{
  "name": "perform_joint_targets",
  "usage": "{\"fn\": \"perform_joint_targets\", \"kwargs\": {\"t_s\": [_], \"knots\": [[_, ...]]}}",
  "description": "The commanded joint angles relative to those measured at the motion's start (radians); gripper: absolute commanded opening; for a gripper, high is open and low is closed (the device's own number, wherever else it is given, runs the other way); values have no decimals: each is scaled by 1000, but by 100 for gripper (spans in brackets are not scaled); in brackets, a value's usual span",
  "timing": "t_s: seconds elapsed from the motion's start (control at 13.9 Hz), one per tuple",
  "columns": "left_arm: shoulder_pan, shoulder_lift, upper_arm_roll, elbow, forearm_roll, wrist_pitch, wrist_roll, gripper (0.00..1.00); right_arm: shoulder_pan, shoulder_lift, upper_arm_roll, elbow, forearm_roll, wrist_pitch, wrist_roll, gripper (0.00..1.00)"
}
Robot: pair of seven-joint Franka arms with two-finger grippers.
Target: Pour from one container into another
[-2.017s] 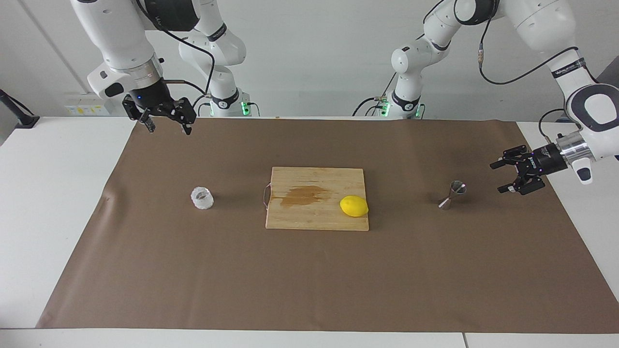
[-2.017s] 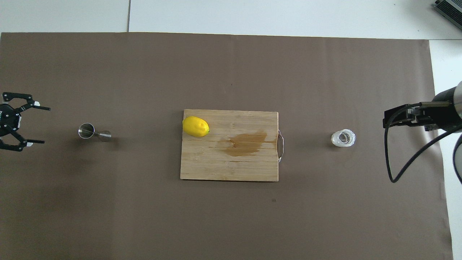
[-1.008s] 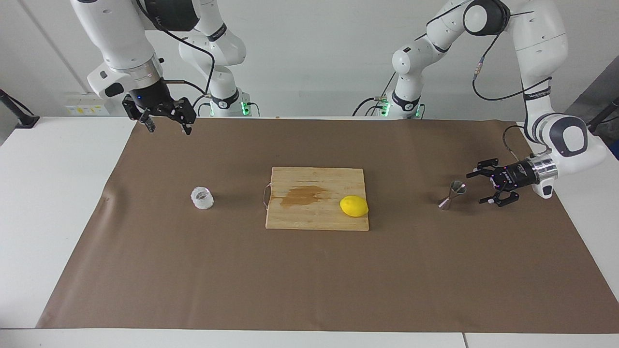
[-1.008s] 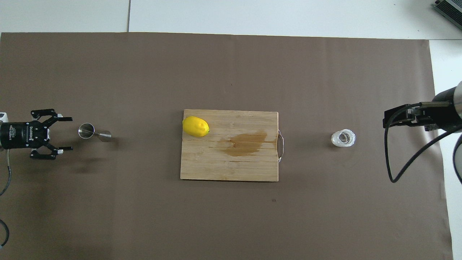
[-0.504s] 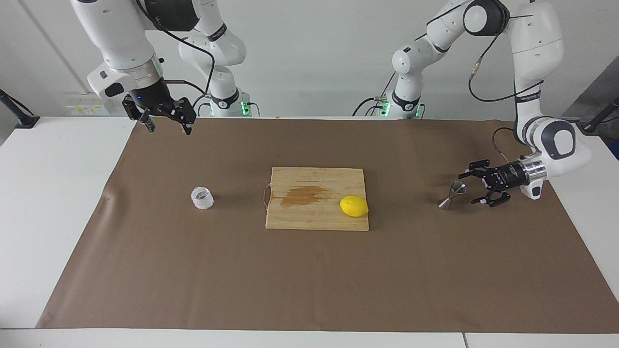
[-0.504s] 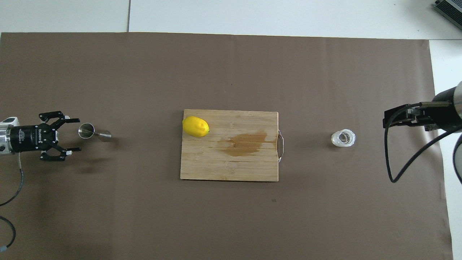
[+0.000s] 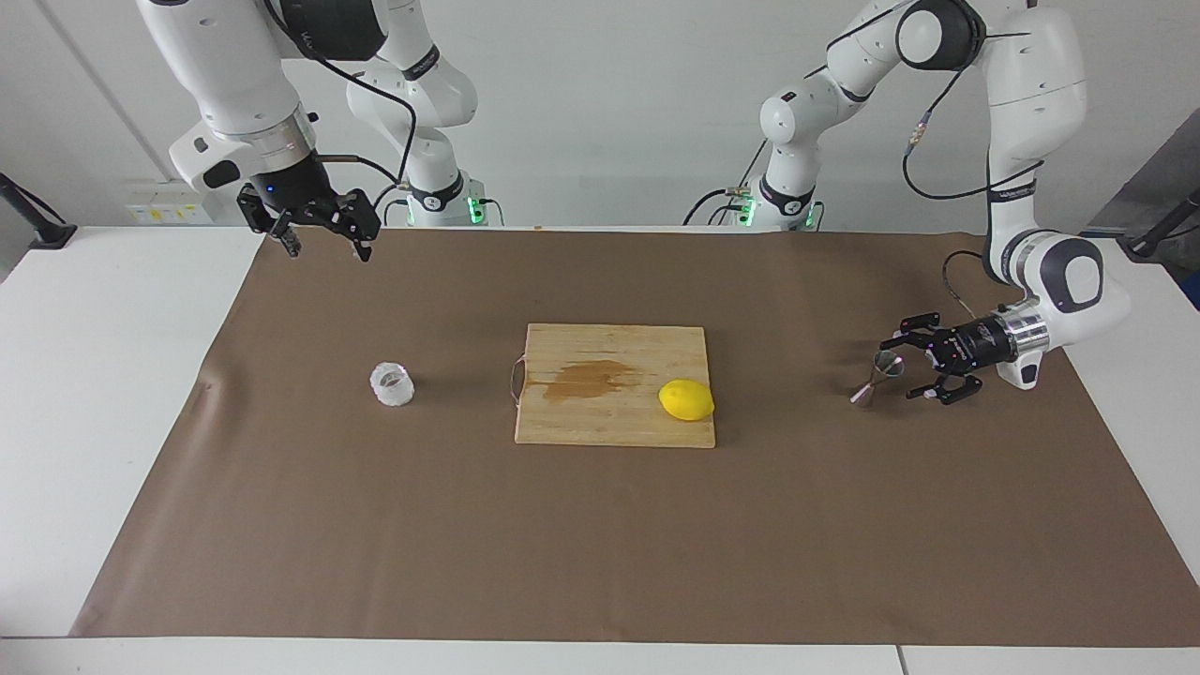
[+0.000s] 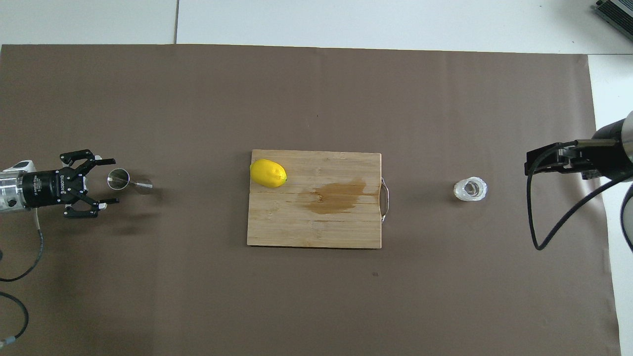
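Observation:
The translucent cup (image 7: 392, 384) (image 8: 471, 190) stands on the brown mat toward the right arm's end of the table. The steel jigger (image 7: 877, 377) (image 8: 119, 179) stands on the mat toward the left arm's end. My left gripper (image 7: 898, 371) (image 8: 114, 181) lies level and low over the mat. It is open, with one fingertip on each side of the jigger's upper cone, and I see no contact. My right gripper (image 7: 328, 251) hangs open and holds nothing, high over the mat's right end, well away from the cup.
A wooden cutting board (image 7: 609, 427) (image 8: 316, 232) with a brown stain lies mid-table between cup and jigger. A yellow lemon (image 7: 686, 400) (image 8: 268, 173) rests on the board's end nearest the jigger. The brown mat (image 7: 600, 544) covers most of the white table.
My left gripper has come down and moved in toward the jigger, so its open fingers now flank it. The right arm, cup, lemon and board have not moved.

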Motion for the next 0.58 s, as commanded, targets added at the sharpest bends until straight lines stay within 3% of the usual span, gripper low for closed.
{"fn": "perform_joint_targets", "kwargs": {"t_s": [0.0,0.5], "knots": [[-18,-6,6,-21,-34,19,20,100,-14,-25,8,-26,25,0,7,100],[-26,-6,6,-56,-83,19,56,100,-14,-25,8,-25,25,0,7,100]]}}
